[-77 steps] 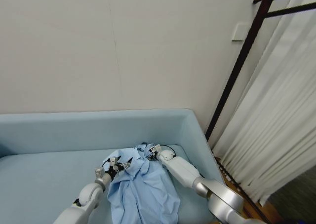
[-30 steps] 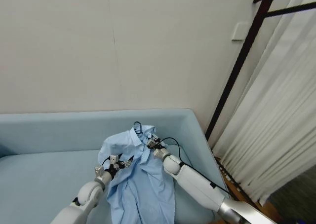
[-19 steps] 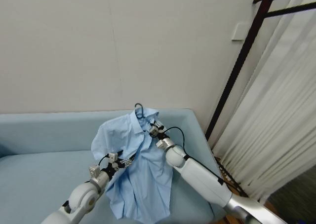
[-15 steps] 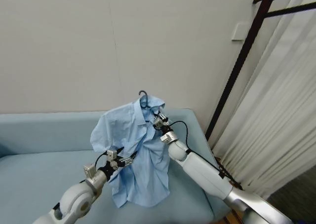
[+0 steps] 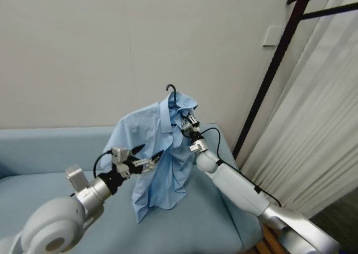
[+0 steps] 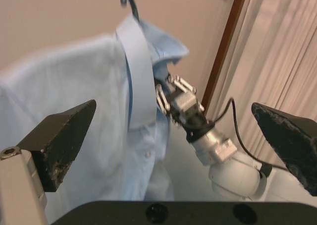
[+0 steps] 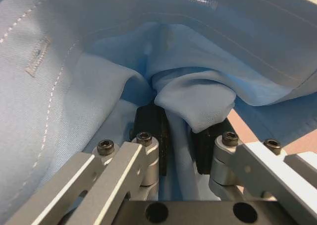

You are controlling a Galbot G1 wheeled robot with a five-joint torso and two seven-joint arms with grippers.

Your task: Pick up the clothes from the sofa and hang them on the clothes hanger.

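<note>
A light blue shirt [image 5: 154, 153] on a hanger with a black hook [image 5: 171, 89] hangs in the air above the sofa seat. My right gripper [image 5: 189, 124] is shut on a fold of the shirt just below the collar; in the right wrist view its black pads [image 7: 151, 131] pinch the cloth [image 7: 190, 98]. My left gripper [image 5: 146, 160] stands open beside the shirt's front, at mid height. In the left wrist view its fingers [image 6: 59, 140] are spread wide with nothing between them, and the shirt [image 6: 74, 86] and the right gripper [image 6: 181, 103] lie beyond.
The pale blue sofa [image 5: 33, 147] runs along the wall beneath the shirt. A dark clothes rack pole [image 5: 268, 80] rises at the right, its bars near the top corner. White curtains [image 5: 319, 131] hang beside it.
My right arm has lifted the shirt from the sofa seat up into the air. My left arm has risen with it, its gripper staying open beside the cloth.
</note>
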